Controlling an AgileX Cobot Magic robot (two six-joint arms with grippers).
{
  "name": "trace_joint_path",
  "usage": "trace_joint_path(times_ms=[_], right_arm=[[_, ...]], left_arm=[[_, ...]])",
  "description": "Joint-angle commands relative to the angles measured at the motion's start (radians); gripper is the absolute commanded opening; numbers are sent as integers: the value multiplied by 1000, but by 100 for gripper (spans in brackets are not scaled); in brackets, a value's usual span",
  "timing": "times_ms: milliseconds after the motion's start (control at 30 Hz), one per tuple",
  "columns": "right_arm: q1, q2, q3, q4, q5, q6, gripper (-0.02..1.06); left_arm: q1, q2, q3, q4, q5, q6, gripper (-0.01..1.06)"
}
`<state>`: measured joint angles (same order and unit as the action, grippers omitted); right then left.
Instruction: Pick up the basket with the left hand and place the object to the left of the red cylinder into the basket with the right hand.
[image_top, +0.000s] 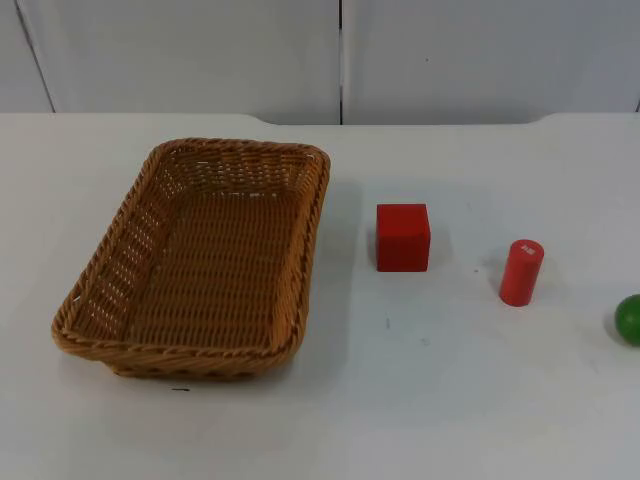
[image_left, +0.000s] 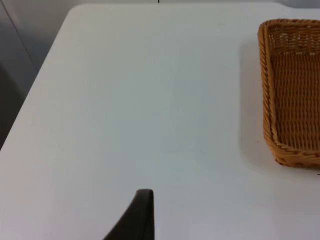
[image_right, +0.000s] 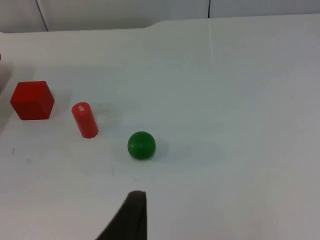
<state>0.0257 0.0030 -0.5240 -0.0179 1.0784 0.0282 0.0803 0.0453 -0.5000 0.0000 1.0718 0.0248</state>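
Observation:
A brown woven basket (image_top: 120, 325) lies empty on the white table at the left in the top view; the left wrist view catches one end of the basket (image_left: 266, 100). A red cube (image_top: 403, 237) stands to the right of it, and a red cylinder (image_top: 521, 272) stands upright further right. The right wrist view has the red cube (image_right: 32, 100), the red cylinder (image_right: 85, 120) and a green ball (image_right: 141, 145) in a row. One black fingertip (image_left: 142, 215) of the left gripper hangs over bare table well away from the basket. The right gripper's fingertip (image_right: 132, 215) hovers short of the ball.
The green ball (image_top: 629, 319) sits at the picture's right edge in the top view. The grey partition wall (image_top: 340, 55) closes the table at the back. The table's edge (image_left: 37, 80) and the drop beyond it appear in the left wrist view.

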Motion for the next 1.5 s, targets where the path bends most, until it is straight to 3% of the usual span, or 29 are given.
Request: trace_joint_path(times_ms=[0, 1067, 1467], right_arm=[[-2, -3, 8, -6, 0, -18, 105], [-2, -3, 8, -6, 0, -22, 105], [-2, -3, 8, -6, 0, -22, 105]], left_arm=[[-1, 19, 5, 0, 3, -6, 105], [-1, 35, 5, 0, 1, -6, 105], [-1, 85, -65, 0, -25, -6, 105]])
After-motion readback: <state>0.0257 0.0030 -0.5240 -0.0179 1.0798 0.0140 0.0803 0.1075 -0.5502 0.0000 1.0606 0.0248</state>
